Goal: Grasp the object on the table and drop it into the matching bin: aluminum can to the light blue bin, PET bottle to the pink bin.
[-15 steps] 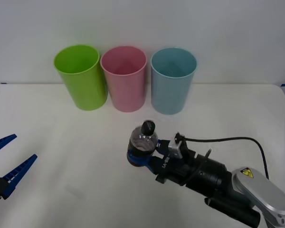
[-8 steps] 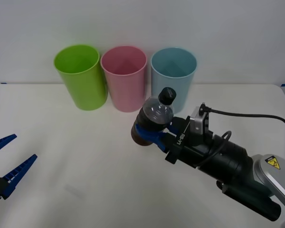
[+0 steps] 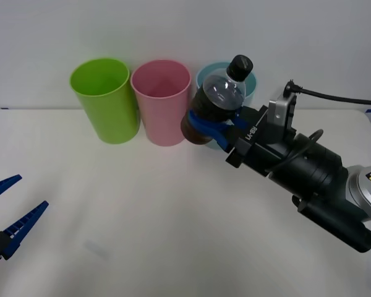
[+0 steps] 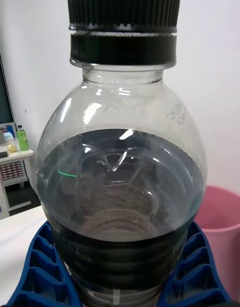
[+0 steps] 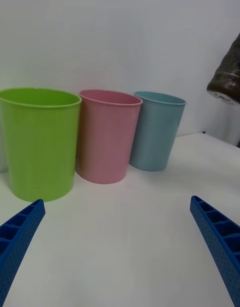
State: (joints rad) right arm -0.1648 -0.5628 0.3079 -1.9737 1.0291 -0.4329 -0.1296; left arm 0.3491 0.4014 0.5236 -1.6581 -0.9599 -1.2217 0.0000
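The PET bottle point(image 3: 217, 99), clear with a black cap and dark liquid filling most of it, hangs tilted in the air with my right gripper point(image 3: 209, 129) shut on its lower body. In the front view it covers much of the light blue bin point(image 3: 254, 82) and sits just right of the pink bin point(image 3: 161, 102). Up close in the right wrist view, the bottle point(image 4: 120, 177) stands between the blue fingers point(image 4: 35, 272), with the pink bin point(image 4: 222, 227) behind. My left gripper point(image 3: 9, 213) rests open low at the left over the table point(image 3: 142, 204).
A lime green bin point(image 3: 105, 99) stands left of the pink one, all three in a row at the table's far side. The left wrist view shows the green bin point(image 5: 40, 142), pink bin point(image 5: 107, 134), light blue bin point(image 5: 155, 129) and the bottle's base point(image 5: 227, 72).
My right arm has lifted the bottle higher up and back toward the bins, and now holds it before the light blue bin. The left arm has not moved.
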